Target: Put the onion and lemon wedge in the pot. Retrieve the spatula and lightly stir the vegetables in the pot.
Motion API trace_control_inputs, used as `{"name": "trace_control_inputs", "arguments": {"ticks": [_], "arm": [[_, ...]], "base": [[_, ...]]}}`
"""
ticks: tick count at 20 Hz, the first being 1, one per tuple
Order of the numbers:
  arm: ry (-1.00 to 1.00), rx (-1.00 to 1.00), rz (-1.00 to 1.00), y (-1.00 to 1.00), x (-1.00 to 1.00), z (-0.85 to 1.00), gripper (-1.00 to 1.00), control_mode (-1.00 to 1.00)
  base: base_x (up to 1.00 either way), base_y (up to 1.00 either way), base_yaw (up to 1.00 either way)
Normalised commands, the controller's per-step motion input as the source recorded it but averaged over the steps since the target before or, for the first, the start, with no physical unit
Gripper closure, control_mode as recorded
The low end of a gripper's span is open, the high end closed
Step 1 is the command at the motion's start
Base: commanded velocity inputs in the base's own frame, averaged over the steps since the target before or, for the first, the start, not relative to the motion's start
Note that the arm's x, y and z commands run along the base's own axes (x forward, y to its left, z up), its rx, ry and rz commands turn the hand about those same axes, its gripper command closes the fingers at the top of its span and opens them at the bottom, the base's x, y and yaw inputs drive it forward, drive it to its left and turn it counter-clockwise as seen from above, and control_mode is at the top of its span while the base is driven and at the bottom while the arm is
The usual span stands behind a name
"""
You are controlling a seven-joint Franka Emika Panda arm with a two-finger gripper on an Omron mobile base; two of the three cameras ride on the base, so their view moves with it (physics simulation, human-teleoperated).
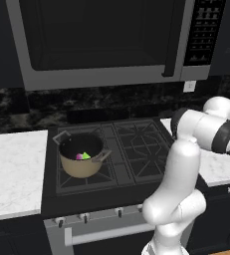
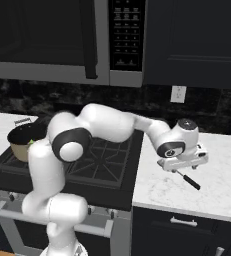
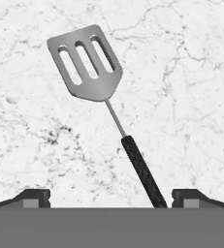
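A: Where's the spatula [image 3: 107, 114]?

B: Flat on the white marble counter [image 3: 181, 72], right under the claw [image 3: 111, 197]. In the hand view its slotted silver head lies ahead of the fingertips [image 3: 35, 196], and the black handle runs back between them, nearer one tip than the other.

A: Is the claw holding it?

B: No. The jaws are spread as wide as they go, one on each side of the handle, gripping nothing.

A: And from the right base view?

B: The claw [image 2: 184, 162] hangs low over the counter [image 2: 222, 170] beside the stove [image 2: 107, 160], with the end of the spatula handle [image 2: 189, 180] poking out below it.

A: The vegetables?

B: Well away from the claw, across the stove. The pot [image 1: 81, 157] sits on a burner on the far side, and the onion [image 1: 78, 157] and lemon wedge [image 1: 86, 155] lie inside it, touching each other.
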Motion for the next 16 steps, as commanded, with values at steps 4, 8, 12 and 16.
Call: {"name": "trace_control_inputs", "arguments": {"ticks": [4, 8, 12, 16], "arm": [[0.00, 0.00, 0.04, -0.39, 0.00, -0.19, -1.00, -1.00], [0.00, 0.00, 0.08, -0.31, 0.00, -0.18, -1.00, -1.00], [0.00, 0.00, 0.14, -0.15, 0.03, -0.16, -1.00, -1.00], [0.00, 0.00, 0.16, -0.11, 0.03, -0.28, -1.00, -1.00]], "base": [[0.00, 0.00, 0.00], [0.00, 0.00, 0.00], [0.00, 0.00, 0.00], [0.00, 0.00, 0.00]]}}
